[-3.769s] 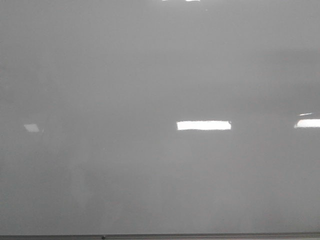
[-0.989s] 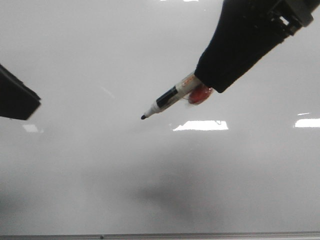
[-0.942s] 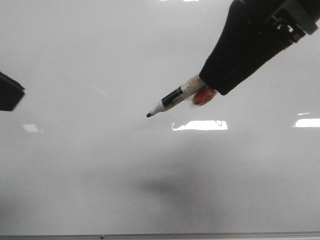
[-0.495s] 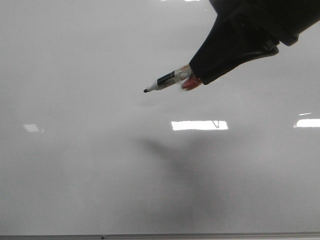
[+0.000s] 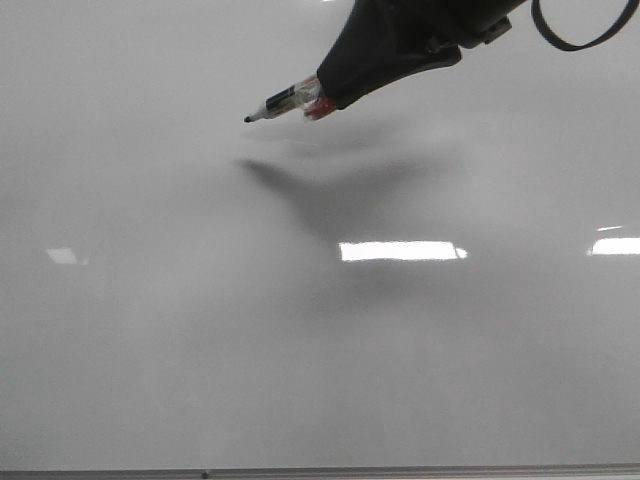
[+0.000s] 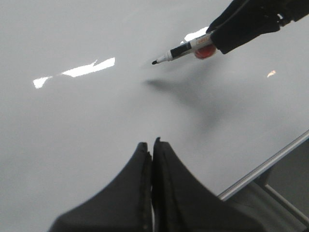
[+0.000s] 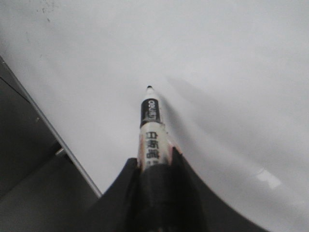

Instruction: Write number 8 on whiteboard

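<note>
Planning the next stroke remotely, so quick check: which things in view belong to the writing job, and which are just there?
Part of the job:
whiteboard, no marks on it
marker, cap off
right gripper, shut on the marker

Just there:
left gripper, shut with nothing in it
light reflection on the board
</note>
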Action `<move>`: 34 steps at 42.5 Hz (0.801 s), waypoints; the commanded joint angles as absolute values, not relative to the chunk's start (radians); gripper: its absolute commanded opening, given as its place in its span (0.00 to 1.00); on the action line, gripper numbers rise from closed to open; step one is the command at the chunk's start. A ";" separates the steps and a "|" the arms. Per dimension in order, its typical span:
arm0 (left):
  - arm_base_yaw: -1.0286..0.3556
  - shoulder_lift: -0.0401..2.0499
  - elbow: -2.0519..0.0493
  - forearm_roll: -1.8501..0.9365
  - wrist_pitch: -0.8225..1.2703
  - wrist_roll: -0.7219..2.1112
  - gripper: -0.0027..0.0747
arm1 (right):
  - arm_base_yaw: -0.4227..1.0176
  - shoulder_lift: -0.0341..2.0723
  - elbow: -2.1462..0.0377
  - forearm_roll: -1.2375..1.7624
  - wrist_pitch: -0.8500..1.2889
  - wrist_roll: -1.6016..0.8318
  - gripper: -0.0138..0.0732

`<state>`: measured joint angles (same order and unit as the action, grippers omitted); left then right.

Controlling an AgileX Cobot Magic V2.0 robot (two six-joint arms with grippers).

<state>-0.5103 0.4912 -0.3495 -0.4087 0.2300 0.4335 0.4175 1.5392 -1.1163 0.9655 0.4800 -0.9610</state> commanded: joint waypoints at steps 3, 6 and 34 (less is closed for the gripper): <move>-0.508 0.493 -0.378 -0.424 0.154 0.424 0.01 | 0.413 1.567 -1.194 1.010 0.435 -0.974 0.08; -0.508 0.493 -0.378 -0.424 0.154 0.424 0.01 | 0.414 1.592 -1.205 1.012 0.441 -0.974 0.08; -0.508 0.493 -0.378 -0.424 0.156 0.424 0.01 | 0.329 1.584 -1.036 0.979 0.489 -0.973 0.09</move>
<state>-0.5103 0.4912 -0.3495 -0.4087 0.2300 0.4335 0.3512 1.6281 -1.0506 0.9823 0.5600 -0.9678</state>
